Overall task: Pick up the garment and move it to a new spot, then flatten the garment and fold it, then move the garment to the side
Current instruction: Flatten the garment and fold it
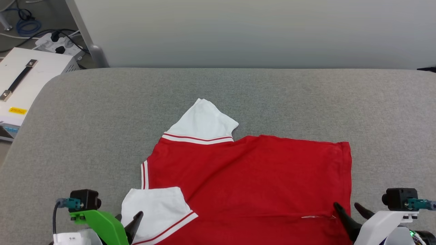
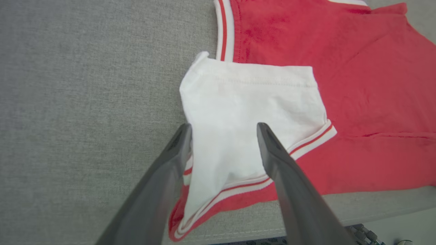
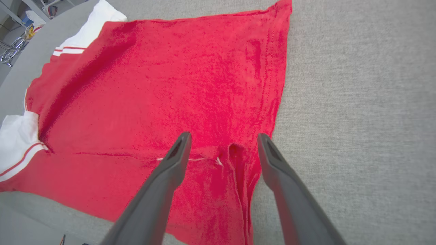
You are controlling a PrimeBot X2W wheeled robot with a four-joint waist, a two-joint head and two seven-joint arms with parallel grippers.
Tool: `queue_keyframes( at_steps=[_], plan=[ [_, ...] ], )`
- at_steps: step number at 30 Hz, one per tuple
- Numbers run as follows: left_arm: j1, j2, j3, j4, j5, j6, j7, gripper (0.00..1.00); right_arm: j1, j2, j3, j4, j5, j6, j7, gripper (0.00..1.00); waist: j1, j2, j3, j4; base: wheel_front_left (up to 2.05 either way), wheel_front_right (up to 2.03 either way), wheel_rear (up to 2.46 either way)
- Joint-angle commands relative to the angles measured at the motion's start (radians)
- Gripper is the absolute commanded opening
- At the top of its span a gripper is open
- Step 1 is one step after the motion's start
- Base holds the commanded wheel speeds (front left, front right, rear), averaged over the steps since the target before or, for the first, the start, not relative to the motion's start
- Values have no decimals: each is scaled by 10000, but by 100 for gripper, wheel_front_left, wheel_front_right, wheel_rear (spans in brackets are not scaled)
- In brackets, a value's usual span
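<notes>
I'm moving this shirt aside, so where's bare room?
Grey surface is bare left and right of the garment, and behind it to the wall. Crowded along the near edge: left gripper and right gripper, both open, over the garment.

— What is the shirt (image 1: 252,177) made of?
— Cloth: a fine red knit, matt, with a faint nap and stitched hems. The sleeve (image 2: 238,112) is the same knit in white, and its striped trim (image 2: 313,139) looks ribbed.
— And underneath?
— The grey surface (image 1: 102,119) is a coarser woven cloth, matt and slightly rough.
— The fingers?
— The same on the left gripper (image 2: 224,125) and the right gripper (image 3: 223,135): dark, smooth and matt, plastic by the look. The green bracket (image 1: 102,223) is plastic too, with a slight sheen.
— The white box (image 1: 44,68)?
— A smooth painted casing, and a black strap handle (image 1: 18,79) with shiny metal ends.
</notes>
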Motion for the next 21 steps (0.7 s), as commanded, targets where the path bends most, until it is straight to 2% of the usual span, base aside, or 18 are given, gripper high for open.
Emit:
queue_keyframes(
  at_steps=[1, 5, 9, 16, 21],
  plan=[
    [-283, 52, 45, 15, 242, -3, -231, 100, -238, 74, -19, -49, -247, 4, -499, 100, 1, 0, -13, -24, 0, 0, 0],
    [-762, -105, 177, 55, 748, 48, -1074, 100, -552, 275, -251, -155, -888, 4, -2000, 100, 1, 0, 63, -51, 0, 0, 0],
    [-1367, -340, 243, 353, 1296, -38, -2062, 100, -852, 487, -442, -368, -1432, 4, -2972, 100, 1, 0, 295, -99, 0, 0, 0],
    [-2771, -808, 215, 875, 2112, -268, -3438, 100, -1361, 733, -488, -1247, -2222, 4, -3943, 100, 1, 0, 1156, -348, 0, 0, 0],
    [-4146, -917, 91, 1341, 2390, -631, -3467, 100, -1823, 797, -454, -1812, -2417, 4, -4132, 100, 1, 0, 2117, -561, 0, 0, 0]
  ],
)
